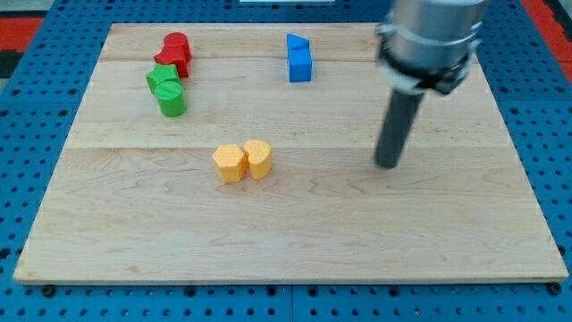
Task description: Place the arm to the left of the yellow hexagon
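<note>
The yellow hexagon [229, 163] lies near the middle of the wooden board [295, 224], touching a second yellow block [258, 158] of rounded, heart-like shape on its right. My tip [387, 165] rests on the board well to the view's right of both yellow blocks, at about the same height in the view. The dark rod rises from it to the grey arm body [429, 40] at the view's top right.
A red block pair [174, 52] and a green block pair [167, 89] sit at the view's upper left. Two blue blocks [299, 58] stand at the top centre. A blue pegboard [36, 134] surrounds the board.
</note>
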`<action>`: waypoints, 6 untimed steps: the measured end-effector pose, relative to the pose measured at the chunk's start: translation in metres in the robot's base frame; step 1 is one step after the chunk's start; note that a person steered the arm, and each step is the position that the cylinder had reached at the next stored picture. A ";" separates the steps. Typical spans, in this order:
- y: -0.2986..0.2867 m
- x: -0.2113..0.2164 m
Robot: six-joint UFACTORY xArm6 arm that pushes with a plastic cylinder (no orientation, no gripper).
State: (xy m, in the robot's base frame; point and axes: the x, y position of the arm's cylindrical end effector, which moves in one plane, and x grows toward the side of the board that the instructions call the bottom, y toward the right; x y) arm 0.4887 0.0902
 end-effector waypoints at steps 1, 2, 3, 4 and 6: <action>-0.069 0.046; -0.160 0.070; -0.266 0.055; -0.327 0.009; -0.261 -0.011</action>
